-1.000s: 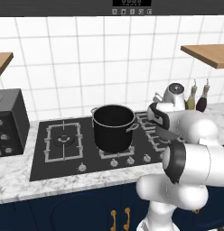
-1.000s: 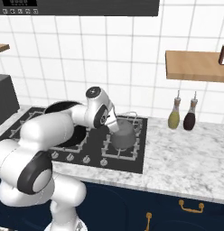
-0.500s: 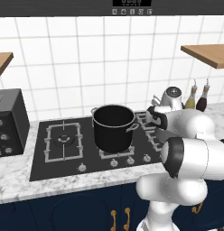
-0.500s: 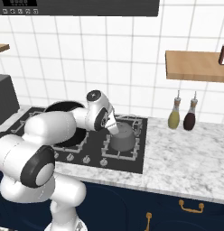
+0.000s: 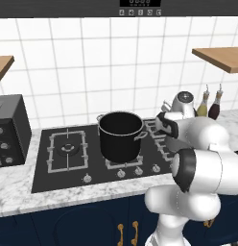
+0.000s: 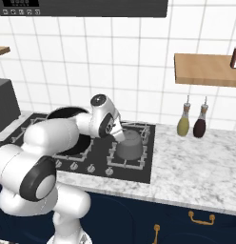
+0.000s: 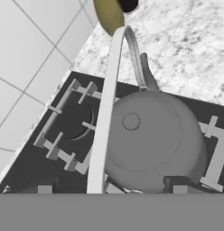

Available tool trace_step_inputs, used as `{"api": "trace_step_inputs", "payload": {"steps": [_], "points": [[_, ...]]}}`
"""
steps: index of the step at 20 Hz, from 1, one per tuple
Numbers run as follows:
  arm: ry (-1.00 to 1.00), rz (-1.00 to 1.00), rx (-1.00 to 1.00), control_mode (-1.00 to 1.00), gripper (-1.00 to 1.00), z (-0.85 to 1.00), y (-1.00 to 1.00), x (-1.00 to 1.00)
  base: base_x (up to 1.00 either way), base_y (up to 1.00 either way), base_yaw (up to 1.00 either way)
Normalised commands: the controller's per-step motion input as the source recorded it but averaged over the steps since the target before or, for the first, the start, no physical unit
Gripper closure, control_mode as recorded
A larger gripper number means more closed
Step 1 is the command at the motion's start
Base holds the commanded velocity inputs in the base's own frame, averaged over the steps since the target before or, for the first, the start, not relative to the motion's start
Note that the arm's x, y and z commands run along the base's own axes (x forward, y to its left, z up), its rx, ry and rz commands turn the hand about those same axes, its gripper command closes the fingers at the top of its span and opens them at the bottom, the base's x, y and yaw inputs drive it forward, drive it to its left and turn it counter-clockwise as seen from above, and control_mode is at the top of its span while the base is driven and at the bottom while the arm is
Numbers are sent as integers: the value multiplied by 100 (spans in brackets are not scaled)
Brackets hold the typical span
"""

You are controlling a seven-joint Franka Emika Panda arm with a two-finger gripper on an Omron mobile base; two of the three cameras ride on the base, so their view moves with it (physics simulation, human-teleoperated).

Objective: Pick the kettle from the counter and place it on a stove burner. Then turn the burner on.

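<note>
The squat grey kettle (image 6: 131,145) sits upright on the nearer right-hand grate (image 6: 121,163) of the black cooktop, spout pointing toward the bottles. From the hand, the kettle's lid (image 7: 131,122) lies just below, and the thin arched handle (image 7: 107,113) runs up between my fingertips. My gripper (image 7: 111,188) is open, its tips wide apart either side of the handle without touching it. In the right base view the gripper (image 6: 122,137) hovers at the kettle's left shoulder. My arm hides much of the kettle (image 5: 183,102) in the left base view.
A big black stockpot (image 5: 121,134) stands on the middle grate, close to my forearm. The far right grate (image 7: 71,122) is bare. Knobs (image 6: 91,167) line the cooktop's front. Two bottles (image 6: 183,125) stand on the marble counter (image 6: 201,164) under a wooden shelf (image 6: 205,69).
The kettle has come down a little onto the grate. My hand has dipped a little lower beside it and the elbow has shifted.
</note>
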Motion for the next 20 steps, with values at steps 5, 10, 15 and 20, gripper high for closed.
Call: {"api": "trace_step_inputs", "payload": {"steps": [5, 10, 15, 20], "points": [[-6, 3, -2, -100, -100, 43, 22, -40, 0, 0, 0], [-8, 9, -4, -100, -100, 43, 36, -46, 0, 0, 0], [-3, 17, -3, -100, -100, 28, 32, -61, 0, 0, 0], [0, 29, 0, -100, -100, 2, 29, -80, 0, 0, 0]]}}
